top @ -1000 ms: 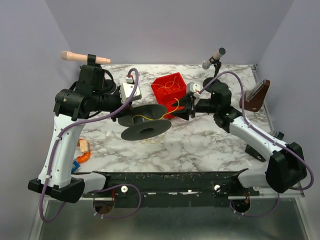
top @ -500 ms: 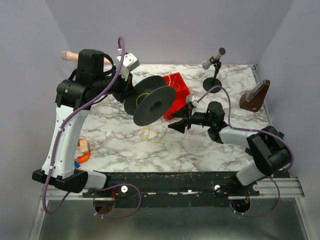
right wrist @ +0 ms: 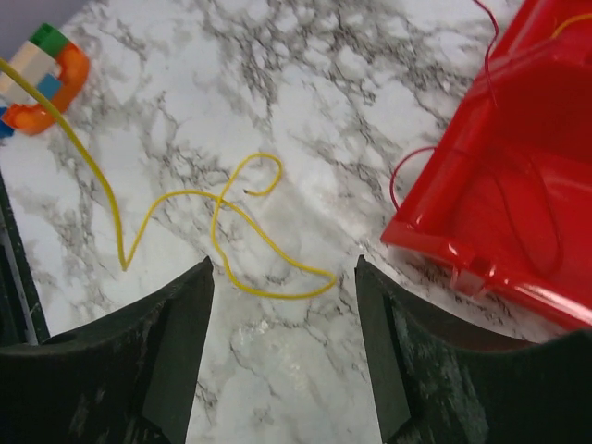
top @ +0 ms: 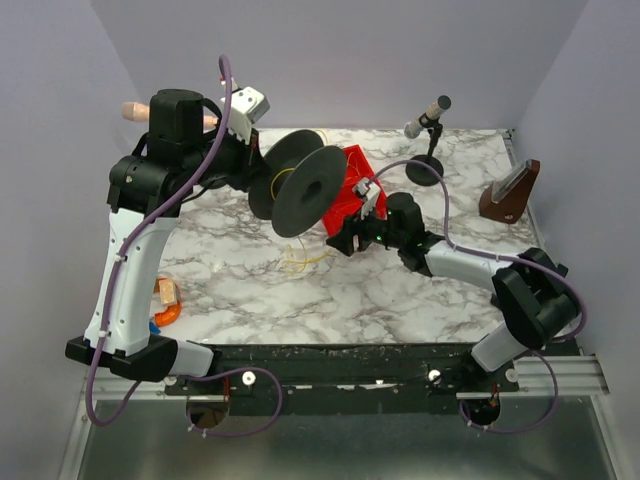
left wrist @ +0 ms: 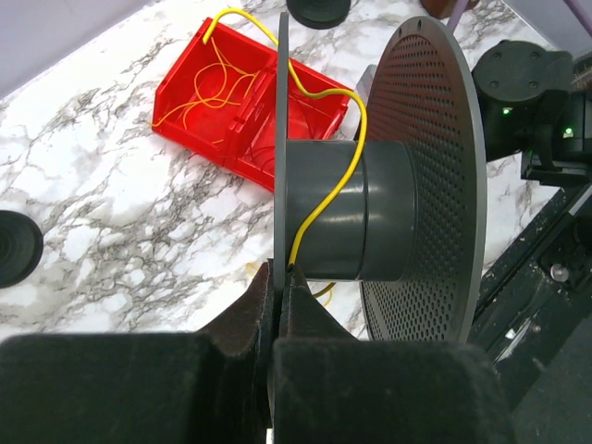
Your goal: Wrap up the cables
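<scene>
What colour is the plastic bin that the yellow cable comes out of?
Red. The bin shows best in the left wrist view.

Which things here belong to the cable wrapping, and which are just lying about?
In the job:
- spool, clamped by its flange in the left gripper
- yellow cable over its hub
- loose cable below the open right gripper
- red bin with more cable

Lying about:
- microphone
- brown wedge
- toy blocks
- beige handle
</scene>
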{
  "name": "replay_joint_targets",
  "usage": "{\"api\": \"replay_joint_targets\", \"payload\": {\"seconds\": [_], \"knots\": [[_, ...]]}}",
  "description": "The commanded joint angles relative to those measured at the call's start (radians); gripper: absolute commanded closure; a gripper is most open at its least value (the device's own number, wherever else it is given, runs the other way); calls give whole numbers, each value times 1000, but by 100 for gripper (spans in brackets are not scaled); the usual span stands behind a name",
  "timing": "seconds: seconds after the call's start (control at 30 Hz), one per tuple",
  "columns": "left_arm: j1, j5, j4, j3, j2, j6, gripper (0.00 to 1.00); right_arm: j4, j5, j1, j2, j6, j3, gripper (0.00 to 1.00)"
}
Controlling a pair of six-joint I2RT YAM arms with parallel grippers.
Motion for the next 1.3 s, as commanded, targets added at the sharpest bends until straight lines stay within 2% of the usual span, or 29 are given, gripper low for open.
{"api": "replay_joint_targets", "payload": {"seconds": [0.0, 0.1, 0.17, 0.23, 0.37, 0.5, 0.6, 0.83, 0.97, 1.1, 1.27], "knots": [[-2, 10, 52, 38, -18, -35, 100, -59, 63, 22, 12, -93, -38, 28], [-2, 10, 49, 47, -15, -29, 100, 198, -62, 25, -6, -300, -153, 27], [-3, 9, 41, 58, -14, -22, 100, 267, -125, 25, -8, -467, -193, 26], [-3, 7, 35, 70, -9, -16, 100, 209, -159, 27, 3, -636, -178, 26], [-3, 6, 21, 85, -4, -9, 100, -93, -197, 25, 49, -756, -31, 26], [-5, 10, 6, 101, 2, -3, 100, -178, -165, 48, 61, -808, 25, 26], [-3, 16, 1, 111, 3, -2, 100, -189, -104, 76, 74, -894, 29, 25], [-3, 23, -2, 122, 6, -2, 100, -203, -68, 79, 135, -1020, 81, 23], [-3, 21, -6, 119, 3, 2, 100, -244, -45, 77, 193, -1025, 166, 23], [-5, 20, -6, 118, -3, 1, 100, -284, -2, 77, 242, -953, 244, 24], [-3, 23, -6, 112, -8, 2, 100, -336, -39, 79, 262, -1015, 269, 27]]}}
